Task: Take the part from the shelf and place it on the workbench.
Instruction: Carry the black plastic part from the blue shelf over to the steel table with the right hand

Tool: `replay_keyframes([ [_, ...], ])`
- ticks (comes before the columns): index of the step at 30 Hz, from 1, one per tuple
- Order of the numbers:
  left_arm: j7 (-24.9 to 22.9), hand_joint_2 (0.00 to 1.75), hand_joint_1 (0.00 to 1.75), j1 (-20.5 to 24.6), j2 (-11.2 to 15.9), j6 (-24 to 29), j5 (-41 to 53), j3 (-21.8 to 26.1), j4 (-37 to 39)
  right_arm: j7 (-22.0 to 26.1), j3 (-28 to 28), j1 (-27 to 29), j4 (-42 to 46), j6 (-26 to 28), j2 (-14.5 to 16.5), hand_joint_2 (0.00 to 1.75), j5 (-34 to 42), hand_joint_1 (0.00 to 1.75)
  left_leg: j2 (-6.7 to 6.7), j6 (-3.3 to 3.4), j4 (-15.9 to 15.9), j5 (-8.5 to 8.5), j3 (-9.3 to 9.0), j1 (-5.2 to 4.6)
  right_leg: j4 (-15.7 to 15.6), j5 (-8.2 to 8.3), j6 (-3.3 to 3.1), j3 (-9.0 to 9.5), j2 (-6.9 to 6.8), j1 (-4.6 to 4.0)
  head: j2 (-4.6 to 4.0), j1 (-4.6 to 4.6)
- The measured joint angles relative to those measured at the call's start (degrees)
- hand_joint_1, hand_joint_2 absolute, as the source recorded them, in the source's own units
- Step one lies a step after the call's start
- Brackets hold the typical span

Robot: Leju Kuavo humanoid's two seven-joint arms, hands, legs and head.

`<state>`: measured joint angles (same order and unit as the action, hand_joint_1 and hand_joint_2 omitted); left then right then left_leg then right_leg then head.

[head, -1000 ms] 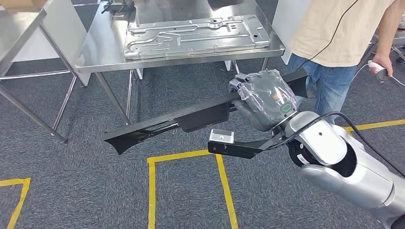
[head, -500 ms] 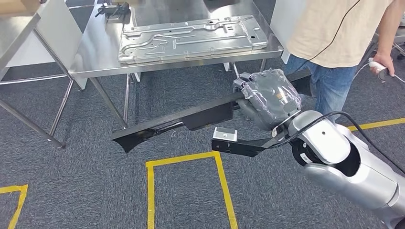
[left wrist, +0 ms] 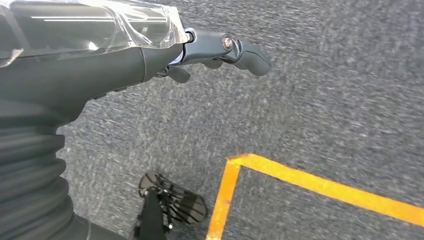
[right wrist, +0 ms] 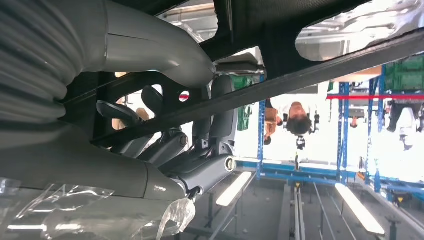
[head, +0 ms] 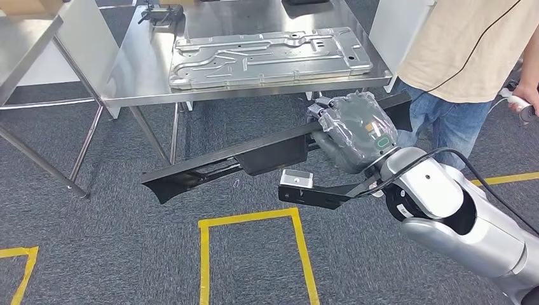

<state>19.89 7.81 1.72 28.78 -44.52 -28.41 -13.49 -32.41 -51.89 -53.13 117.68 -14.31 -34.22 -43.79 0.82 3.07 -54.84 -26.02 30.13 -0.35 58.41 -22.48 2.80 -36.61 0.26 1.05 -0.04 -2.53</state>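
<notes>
The part is a long black bar [head: 222, 166] with a box-like block near its middle. My right hand [head: 353, 130], wrapped in clear plastic, grips it near its right end and holds it level above the carpet, in front of the steel workbench [head: 140, 70]. In the right wrist view the fingers [right wrist: 220, 115] curl around the bar [right wrist: 310, 70]. My left hand [left wrist: 100, 55] hangs over the carpet with its fingers stretched out and nothing in it.
A stamped silver metal panel [head: 267, 54] covers much of the workbench top. A person [head: 464, 57] with a controller stands at the bench's right end, close to the bar's tip. A second steel table [head: 25, 38] stands at the left. Yellow floor tape [head: 248, 219] runs below the bar.
The whole picture has shifted, so the camera has moved; the workbench now sits a little further right in view. My right hand still holds the bar the same way.
</notes>
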Motion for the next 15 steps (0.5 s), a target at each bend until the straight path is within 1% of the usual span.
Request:
replay_keyframes([
  [1, 0.00, 1.75, 0.00, 0.06, -0.01, -0.01, 0.00, 0.00, 0.00, -0.02, 0.01, -0.01, 0.05, -0.05, -0.01, 1.75, 0.01, 1.75, 0.00, -0.27, -0.02, -0.29, -0.02, -0.09, -1.76, 0.36, -0.27, 0.61, 0.04, -0.11, 0.00, 0.01],
  [2, 0.00, 1.75, 0.00, 0.12, -0.01, -0.02, 0.00, 0.00, 0.00, -0.02, 0.01, -0.02, 0.10, -0.10, -0.01, 1.75, 0.01, 1.75, -0.01, -0.53, -0.01, -0.46, 0.02, -0.18, -2.24, 0.01, -0.54, 0.75, 0.09, -0.26, 0.01, 0.01],
  [4, 0.00, 1.75, 0.00, 0.15, -0.02, -0.02, 0.01, -0.01, 0.00, -0.02, 0.04, -0.02, 0.20, -0.12, -0.03, 1.75, 0.01, 1.75, -0.05, -1.08, -0.11, -0.87, 0.03, -0.06, -2.52, -0.28, -1.12, 0.91, 0.12, -0.17, 0.01, 0.02],
  [5, 0.00, 1.75, 0.00, 0.16, -0.04, -0.02, 0.03, -0.01, 0.00, -0.02, 0.07, -0.06, 0.26, -0.12, -0.04, 1.75, 0.01, 1.75, -0.11, -1.43, -1.12, -1.49, 0.41, 0.03, -2.62, -0.44, -1.46, 1.15, 0.10, -0.07, 0.01, -0.04],
  [6, 0.00, 1.75, 0.00, 0.19, -0.06, -0.02, 0.04, -0.02, 0.00, -0.02, 0.10, -0.09, 0.32, -0.12, -0.05, 1.75, 0.01, 1.75, -0.18, -1.82, -3.38, -2.59, 1.46, 0.19, -2.72, -0.61, -1.79, 1.44, 0.06, 0.07, 0.01, -0.11],
  [7, 0.00, 1.75, 0.00, 0.21, -0.09, -0.02, 0.04, -0.02, 0.00, -0.03, 0.13, -0.12, 0.39, -0.12, -0.05, 1.75, 0.01, 1.75, -0.25, -2.18, -6.88, -4.03, 3.29, 0.39, -2.76, -0.82, -2.05, 1.69, 0.04, 0.13, 0.00, -0.18],
  [8, 0.00, 1.75, 0.00, 0.21, -0.09, -0.02, 0.03, -0.02, 0.00, -0.05, 0.14, -0.13, 0.41, -0.13, -0.05, 1.75, 0.01, 1.75, -0.30, -2.47, -11.15, -5.57, 5.66, 0.54, -2.75, -1.06, -2.22, 1.87, 0.04, 0.13, 0.01, -0.26],
  [9, 0.00, 1.75, 0.00, 0.16, -0.08, -0.02, 0.00, -0.02, 0.00, -0.08, 0.14, -0.08, 0.43, -0.15, -0.05, 1.75, 0.02, 1.75, -0.31, -2.69, -15.12, -6.65, 8.11, 0.70, -2.75, -1.31, -2.26, 2.08, 0.08, 0.15, 0.00, -0.27],
  [10, 0.00, 1.75, 0.00, 0.07, -0.09, -0.02, -0.03, -0.02, 0.00, -0.13, 0.14, -0.02, 0.43, -0.19, -0.05, 1.75, 0.03, 1.75, -0.33, -2.85, -17.54, -6.72, 9.95, 0.81, -2.74, -1.60, -2.21, 2.38, 0.16, 0.17, 0.00, -0.28],
  [11, 0.00, 1.75, 0.00, -0.02, -0.09, -0.02, -0.05, -0.02, 0.00, -0.16, 0.13, 0.04, 0.44, -0.23, -0.05, 1.75, 0.05, 1.75, -0.36, -2.94, -17.75, -5.58, 10.79, 0.91, -2.74, -1.93, -2.12, 2.81, 0.23, 0.19, 0.00, -0.29],
  [12, 0.00, 1.75, 0.00, -0.07, -0.10, -0.02, -0.06, -0.02, 0.00, -0.19, 0.13, 0.08, 0.45, -0.27, -0.05, 1.75, 0.08, 1.75, -0.39, -2.96, -15.63, -3.36, 10.49, 0.97, -2.74, -2.31, -1.99, 3.38, 0.28, 0.21, -0.01, -0.29],
  [13, 0.01, 1.75, 0.00, -0.09, -0.10, -0.02, -0.07, -0.02, 0.00, -0.20, 0.14, 0.07, 0.46, -0.29, -0.05, 1.75, 0.09, 1.75, -0.42, -2.85, -11.60, -0.43, 9.23, 1.01, -2.75, -2.74, -1.82, 4.05, 0.31, 0.23, -0.01, -0.29],
  [14, 0.01, 1.75, 0.00, -0.10, -0.09, -0.02, -0.07, -0.02, 0.00, -0.20, 0.14, 0.05, 0.47, -0.31, -0.05, 1.75, 0.10, 1.75, -0.43, -2.61, -7.38, 2.05, 7.66, 0.93, -2.78, -3.17, -1.60, 4.64, 0.31, 0.20, -0.01, -0.29],
  [15, 0.02, 1.75, 0.00, -0.10, -0.09, -0.02, -0.07, -0.02, 0.00, -0.19, 0.15, -0.02, 0.48, -0.35, -0.05, 1.75, 0.11, 1.75, -0.44, -2.26, -3.83, 3.57, 6.24, 0.76, -2.80, -3.56, -1.31, 5.07, 0.33, 0.12, -0.01, -0.28],
])
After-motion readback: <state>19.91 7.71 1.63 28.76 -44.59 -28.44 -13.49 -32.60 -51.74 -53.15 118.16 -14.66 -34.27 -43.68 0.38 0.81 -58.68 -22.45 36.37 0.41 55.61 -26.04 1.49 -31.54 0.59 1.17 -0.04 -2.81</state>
